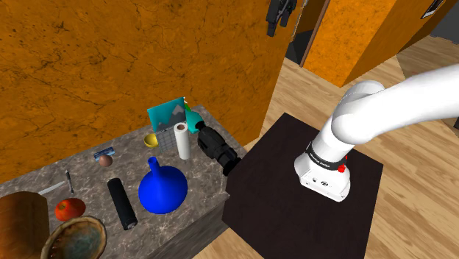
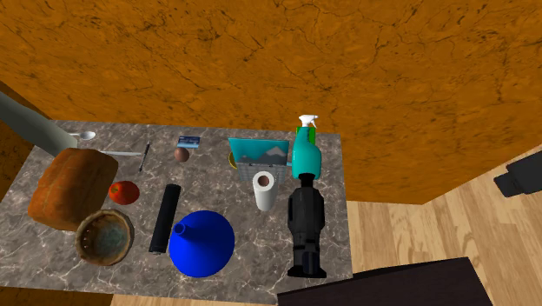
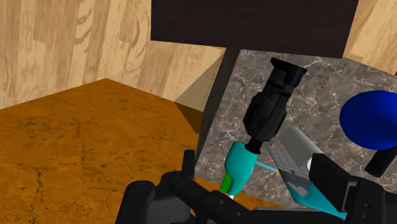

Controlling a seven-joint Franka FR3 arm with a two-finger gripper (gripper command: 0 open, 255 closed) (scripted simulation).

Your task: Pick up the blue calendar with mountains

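The blue-teal calendar (image 1: 168, 115) with a mountain picture stands upright at the back of the marble table (image 1: 88, 173), close to the orange wall. It stands between a yellow dish and a teal spray bottle (image 2: 306, 154), where the calendar (image 2: 259, 152) faces the table's front. From the hand's camera the calendar (image 3: 298, 170) lies beyond the fingers, beside the bottle (image 3: 240, 167). My black gripper (image 1: 280, 15) hangs high off the table's end, far from the calendar, and appears at the second exterior view's right edge (image 2: 521, 177). Its fingers (image 3: 338, 182) stand apart, open, holding nothing.
Just in front of the calendar stands a white paper roll (image 2: 264, 190), with a black camera-like object (image 2: 306, 224) beside it. A blue funnel-shaped vase (image 2: 202, 244), black cylinder (image 2: 163, 217), tomato (image 2: 123, 192), bowl (image 2: 104, 236) and brown bread loaf fill the rest. The dark stand (image 1: 294, 206) adjoins the table's end.
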